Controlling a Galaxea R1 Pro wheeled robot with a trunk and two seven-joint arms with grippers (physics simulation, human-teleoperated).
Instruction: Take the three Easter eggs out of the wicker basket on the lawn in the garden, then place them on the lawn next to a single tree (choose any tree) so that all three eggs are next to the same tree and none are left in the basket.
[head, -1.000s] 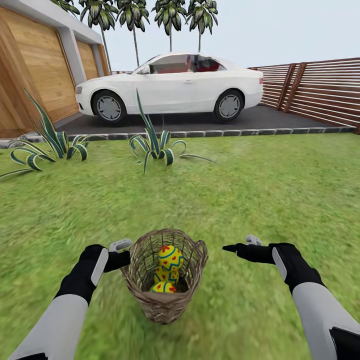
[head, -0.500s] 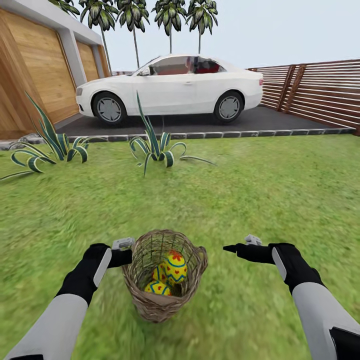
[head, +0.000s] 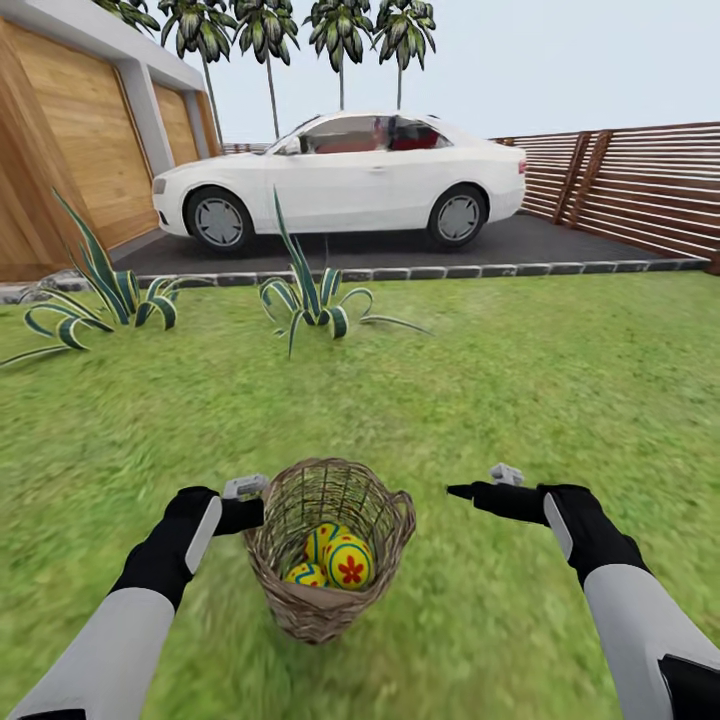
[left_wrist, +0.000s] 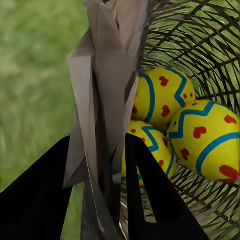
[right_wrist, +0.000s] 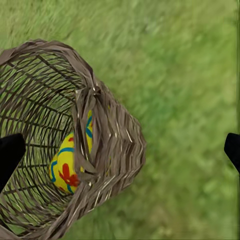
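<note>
The wicker basket (head: 322, 612) hangs above the lawn (head: 520, 380) just in front of me, between my two arms. All three Easter eggs (head: 350, 562) lie in its bottom, yellow with blue zigzags and red marks; the left wrist view shows the eggs (left_wrist: 160, 95) close up through the basket's open mouth. My left gripper (head: 247, 503) is shut on the basket's rim handle (left_wrist: 107, 75), a dark finger (left_wrist: 150, 195) on each side. My right gripper (head: 482, 486) stands open to the basket's right, apart from it; its view looks down on the basket (right_wrist: 117, 145). The tree is out of view.
Two spiky striped plants (head: 310, 290) (head: 95, 295) grow on the grass ahead. Behind them a grey stone edging (head: 450, 268) borders the dark driveway with a white car (head: 340, 175). A wooden garage (head: 70, 130) stands left, a slatted fence (head: 640, 180) right.
The eggs have rolled down from a stacked pile to the basket's bottom as the basket tipped more upright in my left gripper. The right arm has barely moved.
</note>
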